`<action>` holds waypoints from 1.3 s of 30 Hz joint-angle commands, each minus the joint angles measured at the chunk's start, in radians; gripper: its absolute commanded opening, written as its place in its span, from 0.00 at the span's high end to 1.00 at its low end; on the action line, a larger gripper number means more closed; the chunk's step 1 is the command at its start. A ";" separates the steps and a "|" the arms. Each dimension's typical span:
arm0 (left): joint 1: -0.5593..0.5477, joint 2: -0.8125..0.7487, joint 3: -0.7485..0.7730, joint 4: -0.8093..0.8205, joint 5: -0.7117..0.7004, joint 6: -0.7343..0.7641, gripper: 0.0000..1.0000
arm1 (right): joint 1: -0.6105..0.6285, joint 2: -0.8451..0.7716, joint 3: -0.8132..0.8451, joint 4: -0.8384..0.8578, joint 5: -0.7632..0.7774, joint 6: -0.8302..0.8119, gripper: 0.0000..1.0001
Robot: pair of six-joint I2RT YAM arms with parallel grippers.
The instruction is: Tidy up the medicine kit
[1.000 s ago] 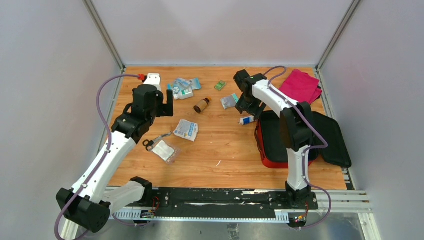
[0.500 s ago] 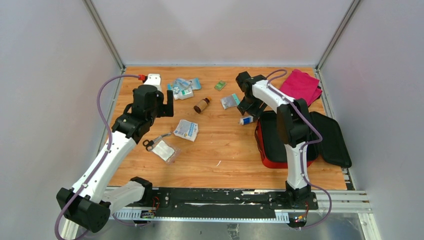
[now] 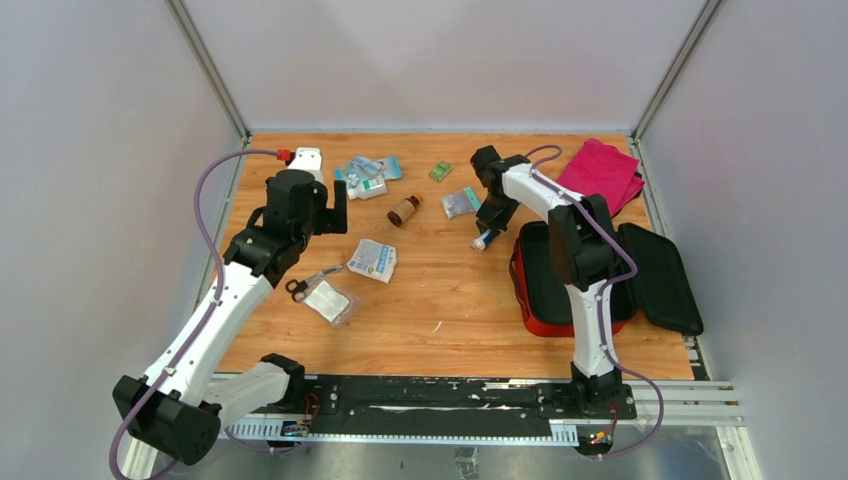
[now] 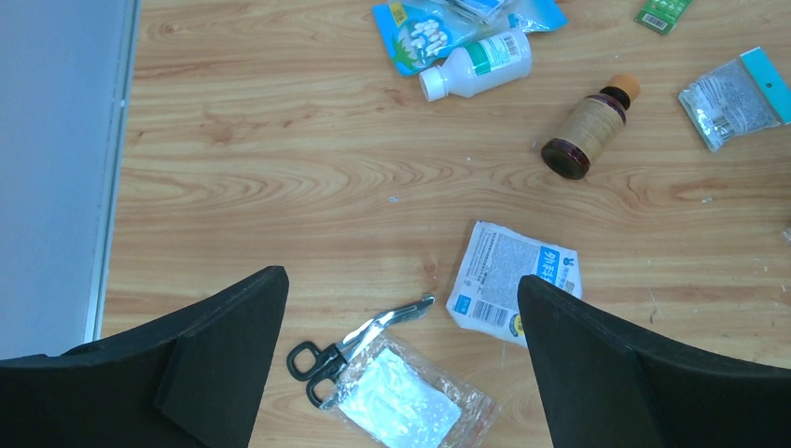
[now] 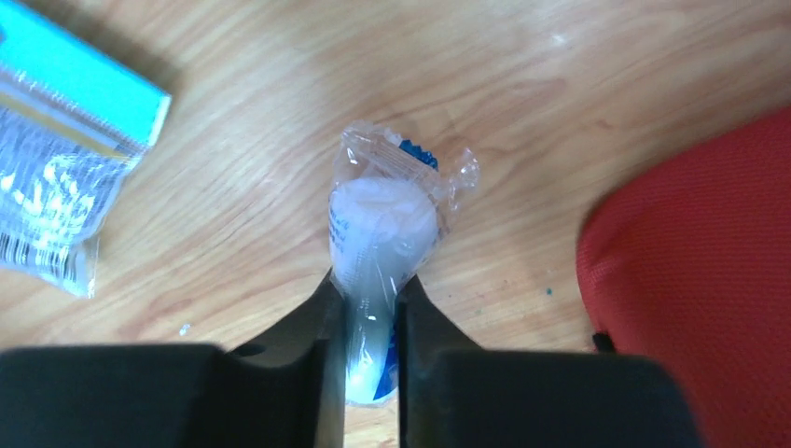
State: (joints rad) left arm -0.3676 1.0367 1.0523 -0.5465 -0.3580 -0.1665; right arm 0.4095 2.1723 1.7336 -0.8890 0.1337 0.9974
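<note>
The medicine kit (image 3: 521, 290), a red soft case with black lining, lies open at the right, its lid (image 3: 668, 282) flat beside it; its red edge (image 5: 695, 280) shows in the right wrist view. Just left of it my right gripper (image 5: 368, 287) is shut on a small plastic-wrapped white roll (image 5: 382, 224) that rests on the wood (image 3: 483, 241). My left gripper (image 4: 401, 289) hovers open and holds nothing, above scissors (image 4: 359, 341) and a clear pouch (image 4: 410, 401).
A white-blue packet (image 4: 513, 280), brown bottle (image 4: 588, 131), white bottle (image 4: 478, 63), teal packets (image 4: 420, 23), green sachet (image 4: 664, 11) and silver zip bag (image 4: 735, 98) lie scattered on the table. A magenta cloth (image 3: 603, 172) sits at the back right.
My right gripper's jaws have closed onto the wrapped roll, and the wrist has shifted slightly over it. The left arm has not moved.
</note>
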 commanded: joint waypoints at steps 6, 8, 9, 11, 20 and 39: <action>0.009 0.000 -0.013 0.020 0.013 0.016 0.00 | 0.003 0.011 0.040 0.080 -0.117 -0.272 0.96; 0.009 0.002 -0.012 0.020 0.012 0.016 0.00 | 0.009 -0.014 0.044 0.091 -0.117 -0.333 0.97; 0.009 0.003 -0.012 0.019 0.011 0.016 0.00 | 0.012 -0.028 0.051 0.095 -0.144 -0.365 0.97; 0.009 0.005 -0.012 0.019 0.011 0.016 0.00 | 0.017 -0.058 0.060 0.100 -0.181 -0.444 0.98; 0.009 0.010 -0.011 0.019 0.007 0.015 0.00 | 0.029 -0.344 -0.046 0.132 -0.166 -0.707 0.99; 0.009 0.033 -0.007 0.012 0.021 0.009 0.00 | -0.120 -0.872 -0.594 0.133 -0.082 -0.807 0.71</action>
State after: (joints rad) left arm -0.3676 1.0664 1.0523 -0.5465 -0.3435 -0.1661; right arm 0.3061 1.2789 1.1835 -0.7376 0.0940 0.2298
